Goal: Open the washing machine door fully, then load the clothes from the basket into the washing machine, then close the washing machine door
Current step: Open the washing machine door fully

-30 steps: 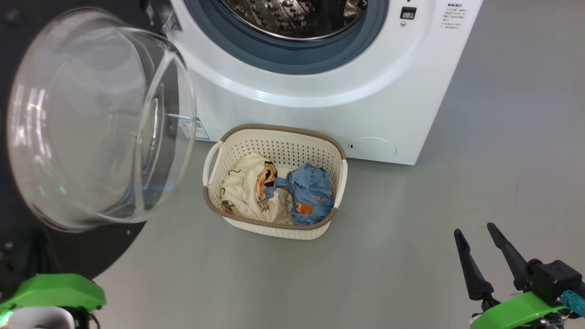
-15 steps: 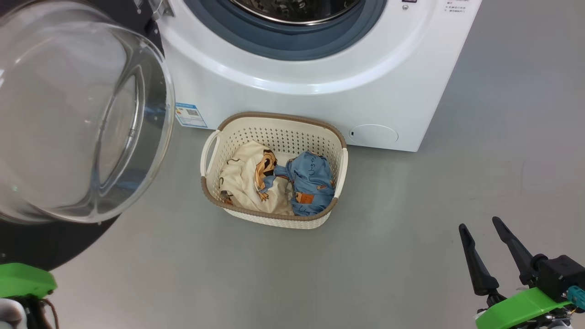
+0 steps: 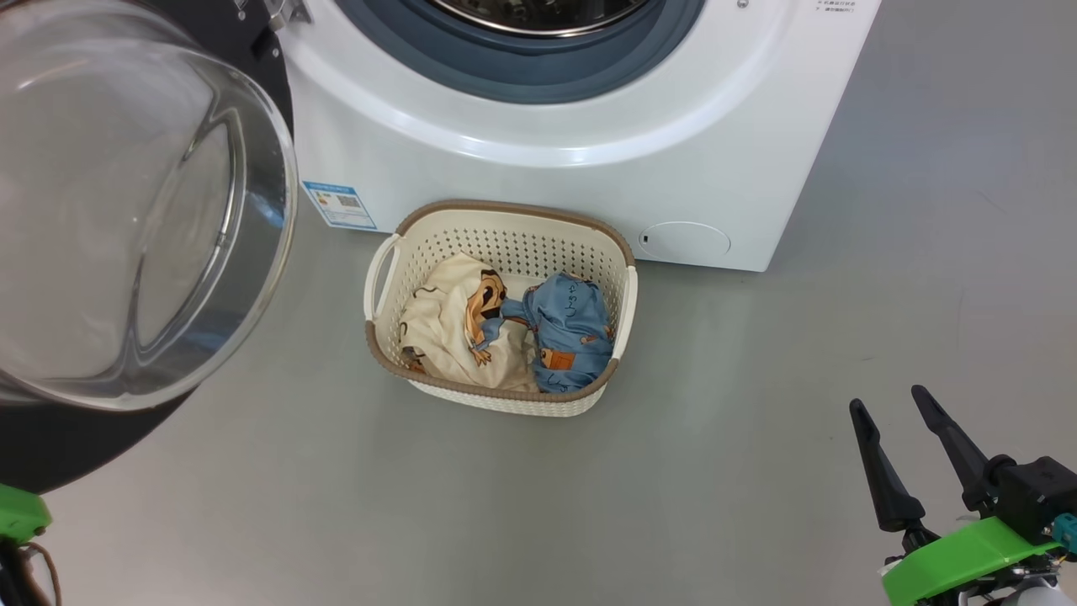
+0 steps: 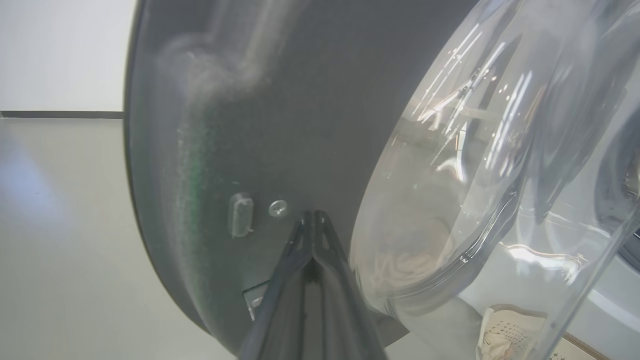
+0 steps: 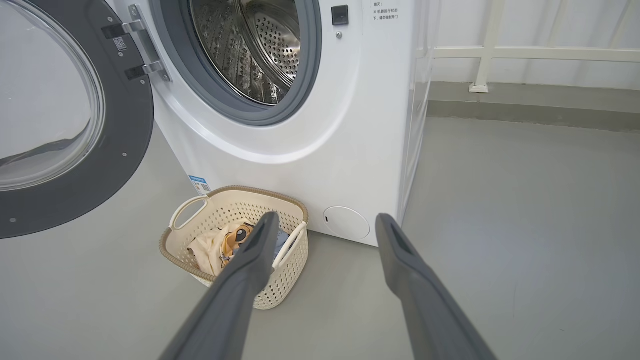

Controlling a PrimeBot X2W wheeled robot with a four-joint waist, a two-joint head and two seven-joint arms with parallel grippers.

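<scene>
The washing machine (image 3: 572, 143) stands with its steel drum (image 5: 250, 50) exposed. The washing machine door (image 3: 135, 202) hangs swung out to the left, its glass bowl bulging toward me. The basket (image 3: 513, 206) sits on the floor in front of the machine. It holds the clothes: a cream garment (image 3: 442, 328) and a blue one (image 3: 568, 324). My left gripper (image 4: 312, 214) is shut on nothing, its tips close to the door's dark inner rim (image 4: 225, 125). My right gripper (image 3: 887, 397) stands open, low and right of the basket (image 5: 250, 189).
Grey floor spreads around the basket and to the machine's right. A round service flap (image 3: 683, 240) and a blue label (image 3: 339, 204) mark the machine's lower front. A white railing (image 5: 500, 52) runs along the back wall.
The door has swung further out to the left, uncovering the blue label. My left arm's green wrist has slid left, almost out of the head view, which has shifted. The right gripper stays open.
</scene>
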